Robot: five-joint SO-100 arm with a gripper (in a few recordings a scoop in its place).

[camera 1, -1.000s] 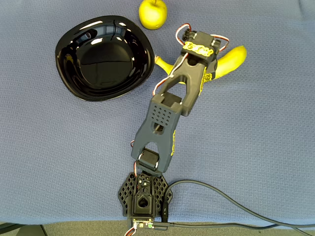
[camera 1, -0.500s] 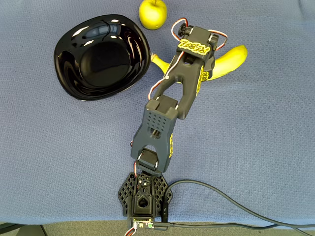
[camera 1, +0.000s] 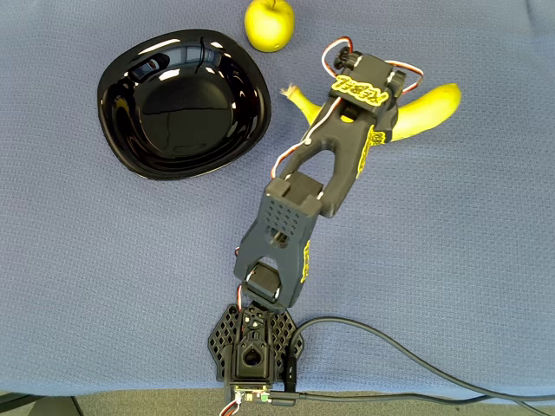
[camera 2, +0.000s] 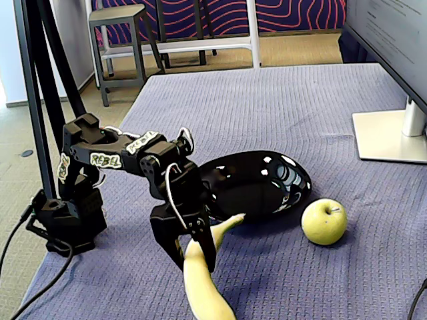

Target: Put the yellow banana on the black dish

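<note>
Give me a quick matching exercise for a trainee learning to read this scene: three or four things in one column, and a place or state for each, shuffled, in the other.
Things:
1. yellow banana
2. black dish
3. apple
4. gripper

Places or states:
A. holds nothing, left of the arm in the overhead view
B. jaws set on either side of the curved fruit
C. held above the blue cloth, its middle under the arm's head
D. round, at the top edge of the overhead view

Pairs: 1-C, 2-A, 3-D, 4-B
</note>
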